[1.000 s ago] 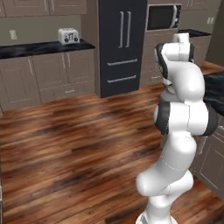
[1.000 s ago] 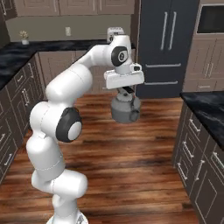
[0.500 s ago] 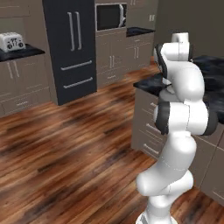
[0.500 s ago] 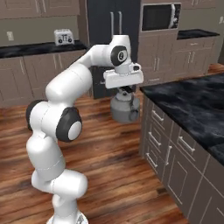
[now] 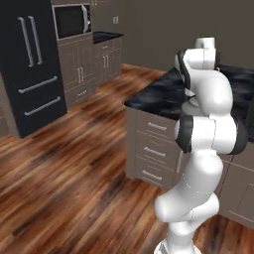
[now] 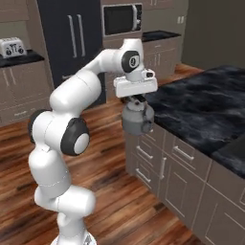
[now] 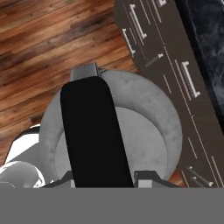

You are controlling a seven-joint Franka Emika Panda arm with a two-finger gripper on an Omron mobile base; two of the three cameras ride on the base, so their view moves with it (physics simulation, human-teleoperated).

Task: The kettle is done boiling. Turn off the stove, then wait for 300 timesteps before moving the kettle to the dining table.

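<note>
The silver-grey kettle hangs in the air by its dark arched handle, over the wood floor just off the corner of the dining table. My gripper is shut on that handle from above. In the hand view the kettle's domed lid lies straight below my gripper, with the table's drawer front and black marble top to the right. The marble top also shows behind my arm in the left base view. The stove is out of view.
A tall black fridge and a built-in microwave stand along the back wall, and a toaster sits on the wall counter at left. Brown drawers front the island. Open wood floor lies to my left.
The whole picture has swung sideways as the base turned and drove. The marble island now stands close on the right. The kettle stays held under the gripper.
</note>
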